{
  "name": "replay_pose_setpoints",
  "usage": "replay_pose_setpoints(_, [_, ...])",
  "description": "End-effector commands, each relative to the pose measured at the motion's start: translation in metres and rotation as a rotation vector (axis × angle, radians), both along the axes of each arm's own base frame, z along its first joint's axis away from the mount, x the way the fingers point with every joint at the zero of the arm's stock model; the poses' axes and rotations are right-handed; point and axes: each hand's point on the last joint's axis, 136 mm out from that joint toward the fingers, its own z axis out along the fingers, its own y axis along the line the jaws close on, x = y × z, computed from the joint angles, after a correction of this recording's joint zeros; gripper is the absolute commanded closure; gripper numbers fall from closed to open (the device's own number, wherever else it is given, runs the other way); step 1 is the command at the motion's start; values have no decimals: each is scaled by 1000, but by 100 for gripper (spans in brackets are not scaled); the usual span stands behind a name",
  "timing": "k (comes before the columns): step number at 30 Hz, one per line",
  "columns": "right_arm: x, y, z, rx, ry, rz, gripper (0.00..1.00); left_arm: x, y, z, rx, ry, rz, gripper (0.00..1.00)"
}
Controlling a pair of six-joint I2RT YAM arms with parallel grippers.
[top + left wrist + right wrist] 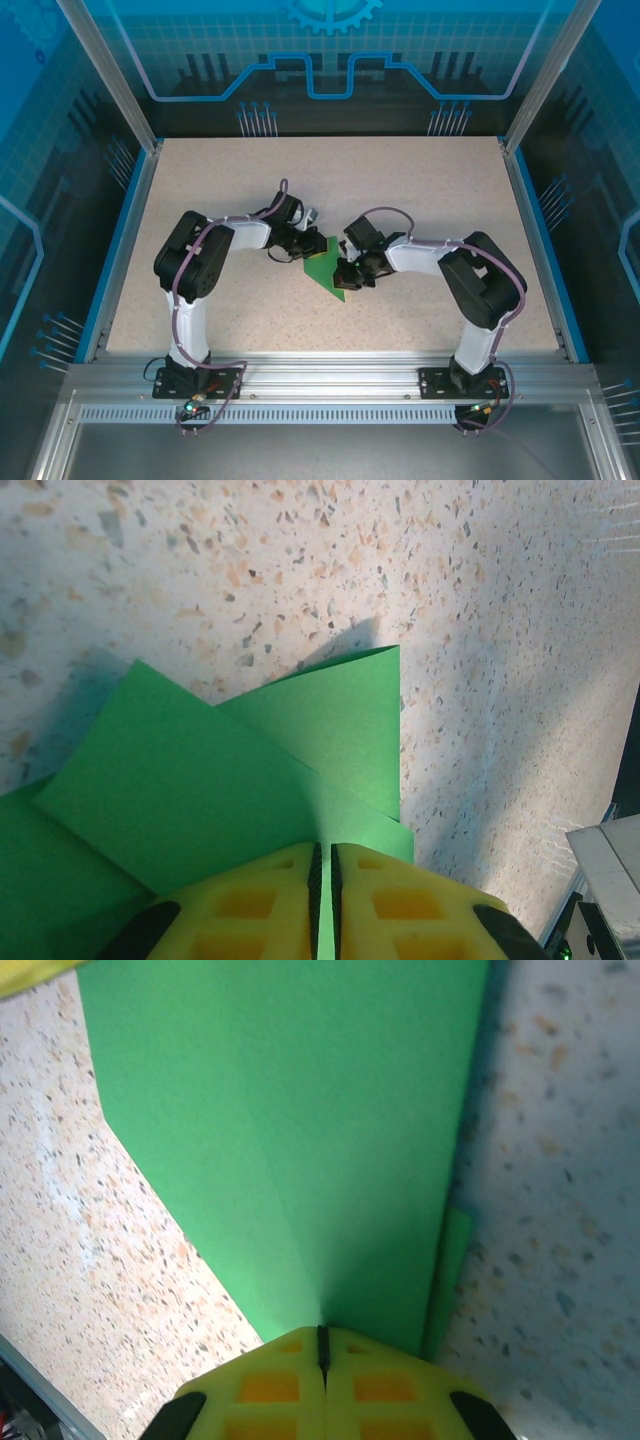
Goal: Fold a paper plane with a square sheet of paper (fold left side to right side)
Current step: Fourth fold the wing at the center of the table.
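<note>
The square sheet of paper (pixel 325 266) is bright green and folded into an angular shape with overlapping flaps, not a slim paper plane. It sits mid-table between both grippers. My left gripper (pixel 305 251) meets it from the left. In the left wrist view the yellow pads (pixel 322 850) stand a thin slit apart, with the paper (pixel 200 780) running into the slit. My right gripper (pixel 347 276) meets it from the right. Its pads (pixel 322 1332) are pressed shut where a crease of the paper (pixel 300 1140) ends. The raised paper shades the table.
The speckled beige table (pixel 430 190) has a blue rim (pixel 536 230) on the left and right and an aluminium rail (pixel 330 375) along the near edge. Slanted frame posts (pixel 110 70) rise at the back corners. A grey metal part (pixel 610 875) is close on the right of the left wrist view.
</note>
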Motion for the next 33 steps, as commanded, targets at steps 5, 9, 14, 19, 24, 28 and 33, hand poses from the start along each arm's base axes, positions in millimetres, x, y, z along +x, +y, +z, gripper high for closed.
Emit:
replay_pose_setpoints(5, [-39,-22,-11,-94,103,43,100,-17,27,-51,145,110,33,86])
replay_pose_setpoints(9, [-43,-25,-11,-118,112,62,100,-17,28,-52,146,114,39,86])
replay_pose_setpoints(14, [-49,-30,-11,-164,121,95,100,-17,29,-53,147,116,40,86])
replay_pose_setpoints(19, [-57,-32,-11,-189,136,129,100,-16,31,-55,150,120,46,86])
replay_pose_setpoints(24, [-64,-39,-14,-225,147,144,100,-16,32,-56,149,124,47,86])
replay_pose_setpoints(28, [-68,-40,-14,-231,152,160,100,-16,31,-56,149,124,46,86])
replay_pose_setpoints(33, [-74,-44,-15,-243,163,178,100,-16,31,-56,149,126,46,86])
